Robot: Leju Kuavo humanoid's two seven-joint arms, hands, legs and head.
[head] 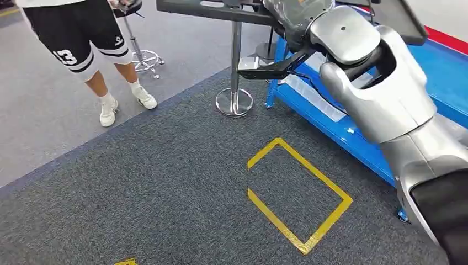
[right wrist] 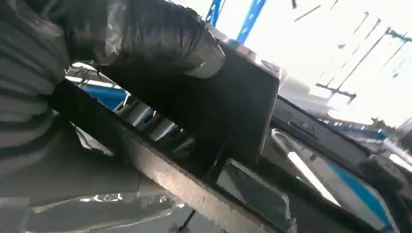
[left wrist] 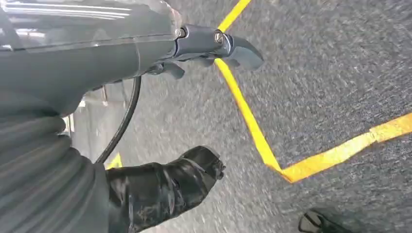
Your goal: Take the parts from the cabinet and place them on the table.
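Note:
My right hand, wrapped in clear plastic, is raised at the top of the head view and grips a dark metal part. In the right wrist view its thumb presses on the part's flat black plate, and a dark bar of the part runs beneath. The part hangs in the air beside the blue rack. My left hand hangs over the carpet with thumb and fingers apart, holding nothing.
A person in black shorts and white shoes stands at the back left beside a stool. A chrome stand rises near the rack's corner. A yellow taped square marks the grey carpet.

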